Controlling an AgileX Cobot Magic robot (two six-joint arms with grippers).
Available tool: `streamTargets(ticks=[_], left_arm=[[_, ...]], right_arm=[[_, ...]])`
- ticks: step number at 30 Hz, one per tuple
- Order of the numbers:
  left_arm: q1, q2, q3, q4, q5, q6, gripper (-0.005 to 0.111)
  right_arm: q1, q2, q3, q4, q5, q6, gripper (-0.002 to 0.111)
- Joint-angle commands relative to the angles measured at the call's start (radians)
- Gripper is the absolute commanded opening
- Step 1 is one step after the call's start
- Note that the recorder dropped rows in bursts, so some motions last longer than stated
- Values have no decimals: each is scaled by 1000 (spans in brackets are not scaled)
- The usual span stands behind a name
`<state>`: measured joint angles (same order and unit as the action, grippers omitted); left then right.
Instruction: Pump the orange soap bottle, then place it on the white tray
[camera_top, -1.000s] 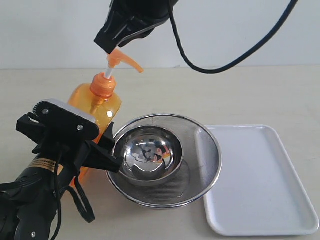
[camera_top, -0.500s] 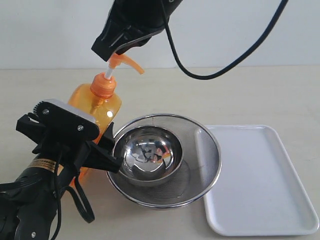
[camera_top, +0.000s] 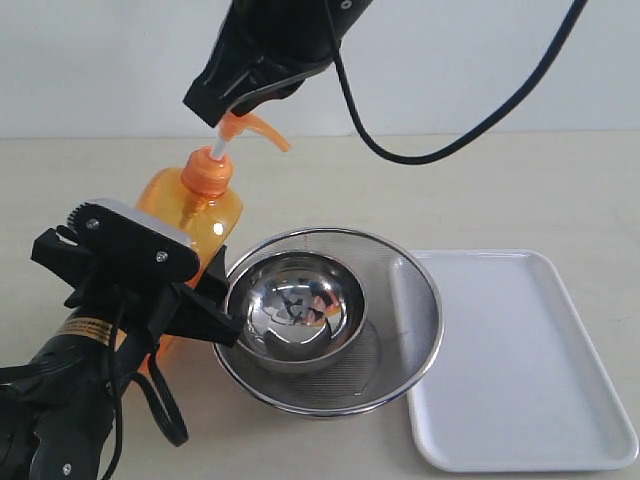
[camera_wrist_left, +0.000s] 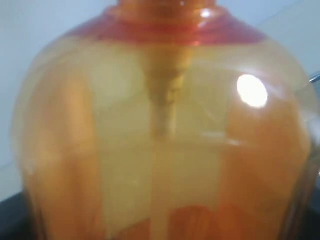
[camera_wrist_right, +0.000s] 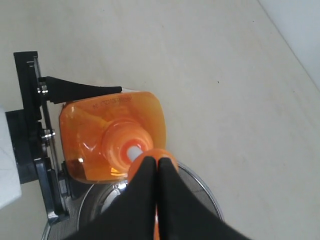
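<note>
Right gripper (camera_wrist_right: 156, 165), fingers together, presses on the pump head (camera_top: 250, 128). My left gripper (camera_top: 185, 300) clamps the orange soap bottle (camera_top: 200, 215), which is held tilted beside the strainer (camera_top: 400, 290), well apart from the white tray (camera_top: 520, 350). It looks slick and liquid-heavy, so I'd grip the broad body low.

Raised lettering (camera_wrist_right: 107, 103) on the orange soap bottle (camera_wrist_right: 90, 125) and a yellow sticker (camera_top: 88, 326) are both illegible.

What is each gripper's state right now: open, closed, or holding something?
Left gripper: closed on the orange soap bottle, gripping its body.
Right gripper: closed, holding nothing, tips on the pump head.
</note>
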<state>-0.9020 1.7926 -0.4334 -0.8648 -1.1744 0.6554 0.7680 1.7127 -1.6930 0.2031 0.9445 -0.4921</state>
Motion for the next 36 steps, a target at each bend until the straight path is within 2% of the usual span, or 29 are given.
streamTargets(ticks=[1,36], left_arm=[[-5,-7,-10,14,-47,-13,5],[-5,-7,-10,19,-47,-13,5]], right_arm=[[-2,11,53,12,9,-4,0],[0,43,56,60,17,-13,0]])
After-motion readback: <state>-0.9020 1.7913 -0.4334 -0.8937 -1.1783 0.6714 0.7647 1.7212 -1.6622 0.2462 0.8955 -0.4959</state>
